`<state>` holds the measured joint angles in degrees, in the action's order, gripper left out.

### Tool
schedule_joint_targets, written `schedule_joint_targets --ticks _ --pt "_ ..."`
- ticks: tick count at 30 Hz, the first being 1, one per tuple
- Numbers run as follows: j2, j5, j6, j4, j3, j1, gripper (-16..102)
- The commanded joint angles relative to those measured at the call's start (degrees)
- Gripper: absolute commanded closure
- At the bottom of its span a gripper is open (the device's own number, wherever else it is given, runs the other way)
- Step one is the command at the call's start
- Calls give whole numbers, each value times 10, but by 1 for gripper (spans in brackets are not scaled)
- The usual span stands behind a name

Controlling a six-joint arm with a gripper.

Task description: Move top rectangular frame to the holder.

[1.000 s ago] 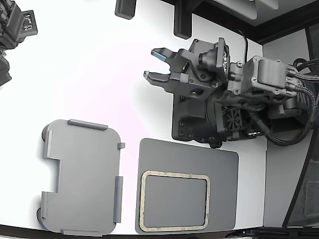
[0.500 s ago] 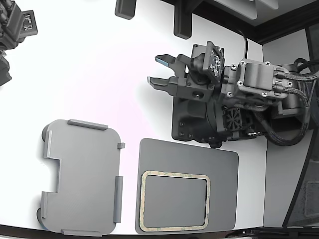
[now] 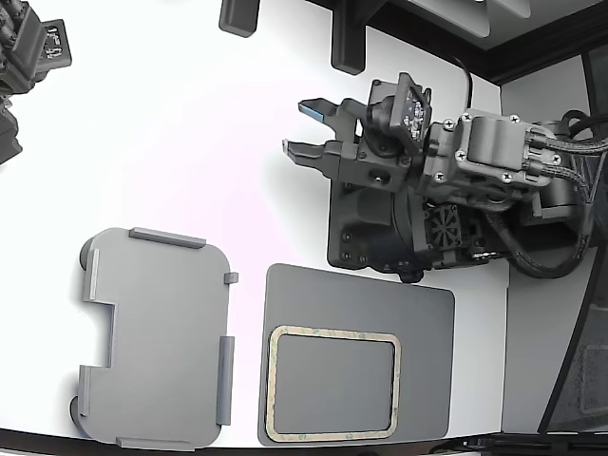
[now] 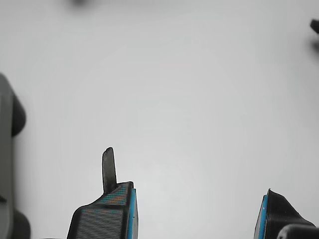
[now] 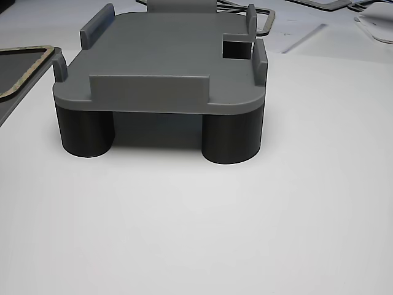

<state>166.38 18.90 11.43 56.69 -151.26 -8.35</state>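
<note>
The wrist view shows little beyond bare white table (image 4: 199, 89); only the two fingertips (image 4: 107, 214) of the gripper enter at one edge, both cut off by the frame, and a sliver of the holder (image 4: 6, 164) with a dark round foot sits at another edge; the frame itself does not appear there. In the other view the holder (image 5: 166, 55) fills the upper middle, seen low and from the side on its dark cylindrical feet; only a corner of the top rectangular frame (image 5: 27, 77) shows at that picture's left edge, the rest cut off; the gripper is out of sight.

In the exterior view the top rectangular frame (image 3: 332, 384) lies flat on a dark grey pad (image 3: 418, 323) near the lower edge, just to the exterior view's right of the holder (image 3: 157, 337), which stands on the table (image 3: 190, 142) with nothing on it; the gripper (image 3: 309, 128) is well apart from the frame, higher in the picture and above bare table, touching neither frame nor holder.

The arm (image 3: 494, 161) reaches in from the exterior view's right, roughly level, its wrist over a dark base block (image 3: 366, 237); the gripper points toward the exterior view's left with its jaws spread apart and nothing between them.
</note>
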Motion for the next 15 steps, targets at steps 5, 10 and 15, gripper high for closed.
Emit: schedule_joint_targets --ticks 5,10,15 --pt "-25 -10 -30 -10 69 -1 -14" --pt "-102 -21 -25 11 161 -19 -14" --pt "-191 35 52 68 255 -125 -14"
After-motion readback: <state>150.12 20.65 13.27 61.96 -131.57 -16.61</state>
